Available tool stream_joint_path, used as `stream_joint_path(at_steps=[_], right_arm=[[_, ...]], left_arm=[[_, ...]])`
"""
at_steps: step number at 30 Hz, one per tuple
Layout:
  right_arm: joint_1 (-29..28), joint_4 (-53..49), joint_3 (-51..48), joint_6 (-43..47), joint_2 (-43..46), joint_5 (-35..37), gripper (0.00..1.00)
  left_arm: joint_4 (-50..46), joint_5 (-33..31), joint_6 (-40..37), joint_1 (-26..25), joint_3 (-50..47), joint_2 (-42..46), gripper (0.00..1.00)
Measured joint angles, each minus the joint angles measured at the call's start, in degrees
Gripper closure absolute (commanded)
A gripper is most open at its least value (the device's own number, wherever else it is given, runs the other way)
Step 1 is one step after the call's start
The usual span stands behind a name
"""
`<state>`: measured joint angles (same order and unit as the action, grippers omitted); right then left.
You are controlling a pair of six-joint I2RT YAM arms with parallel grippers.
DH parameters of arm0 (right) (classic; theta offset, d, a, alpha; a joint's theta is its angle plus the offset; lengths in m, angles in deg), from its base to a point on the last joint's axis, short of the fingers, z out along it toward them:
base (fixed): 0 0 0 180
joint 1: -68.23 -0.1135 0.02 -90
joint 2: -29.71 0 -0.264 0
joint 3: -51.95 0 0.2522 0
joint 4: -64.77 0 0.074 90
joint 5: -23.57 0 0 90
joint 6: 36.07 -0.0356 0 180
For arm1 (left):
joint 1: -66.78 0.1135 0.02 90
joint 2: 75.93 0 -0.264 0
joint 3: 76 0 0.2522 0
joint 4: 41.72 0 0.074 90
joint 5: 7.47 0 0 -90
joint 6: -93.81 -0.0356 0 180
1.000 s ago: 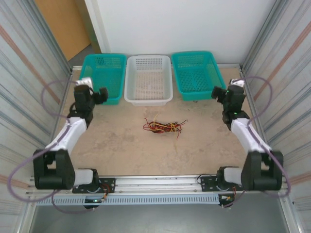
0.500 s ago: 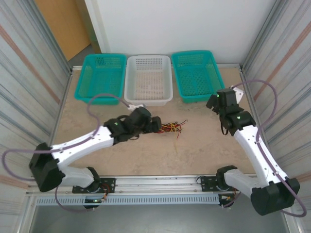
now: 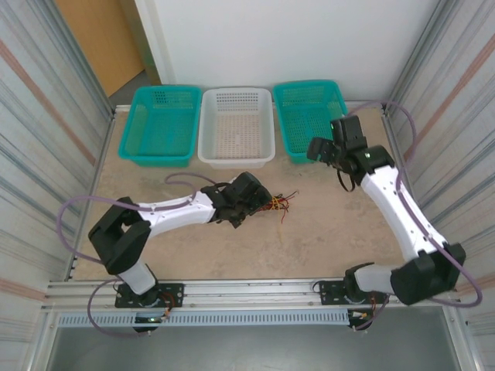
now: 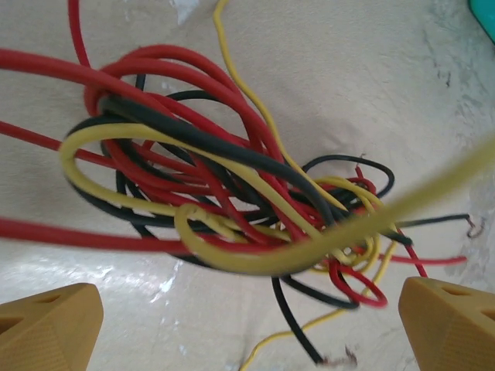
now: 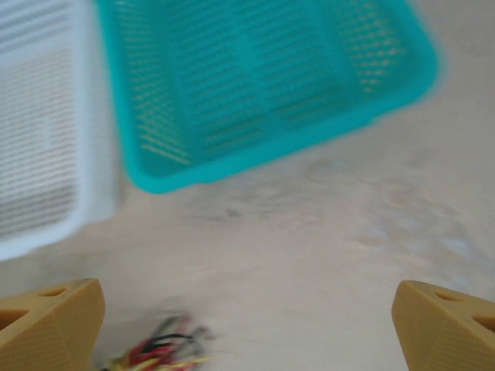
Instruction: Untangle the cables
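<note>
Top external view: both arms reach out over the beige table [image 3: 332, 232], the left toward its middle and the right toward its far right side.
Cables: a tangle of red, black and yellow cables [image 3: 275, 204] lies on the table's middle, in front of the white basket [image 3: 236, 127] and well apart from it. In the left wrist view the cables [image 4: 232, 193] loop through one another in a loose knot, loose ends trailing right, and one yellow strand [image 4: 433, 189] crosses blurred close to the lens.
Left gripper: the left gripper [image 3: 251, 199] sits over the left end of the tangle. Its tan fingertips [image 4: 46, 325] stand spread wide at either side of the wrist view, the bundle lying between and beyond them; nothing is clamped.
Right gripper: the right gripper [image 3: 315, 148] hangs near the front edge of the right teal basket [image 3: 309, 116]. Its fingertips [image 5: 50, 321] are likewise spread wide over bare table and empty-handed, with the cables [image 5: 158, 352] small at the bottom left.
Baskets: the left teal basket [image 3: 164, 124], the white basket and the right teal basket stand in a row along the far edge.
</note>
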<state>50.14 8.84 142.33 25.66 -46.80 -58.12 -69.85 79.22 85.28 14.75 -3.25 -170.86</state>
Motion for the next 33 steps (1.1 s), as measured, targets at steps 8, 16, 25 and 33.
stream_joint_path(at_steps=[8,16,25,33], right_arm=[[0.44,7.32,8.72,2.21,-19.58,-16.35,0.05],[-1.11,9.60,15.82,1.88,-32.57,-23.63,0.07],[-4.33,9.77,21.75,1.81,-38.32,-25.92,0.07],[-4.59,6.95,18.38,1.97,-31.21,-20.24,0.07]], left_arm=[[4.00,0.33,3.30,5.64,3.08,-6.12,0.01],[4.37,0.66,3.52,6.71,4.17,-7.41,0.06],[4.35,0.90,3.93,6.71,4.13,-7.87,0.12],[4.72,2.45,4.79,6.82,5.18,-11.56,0.42]])
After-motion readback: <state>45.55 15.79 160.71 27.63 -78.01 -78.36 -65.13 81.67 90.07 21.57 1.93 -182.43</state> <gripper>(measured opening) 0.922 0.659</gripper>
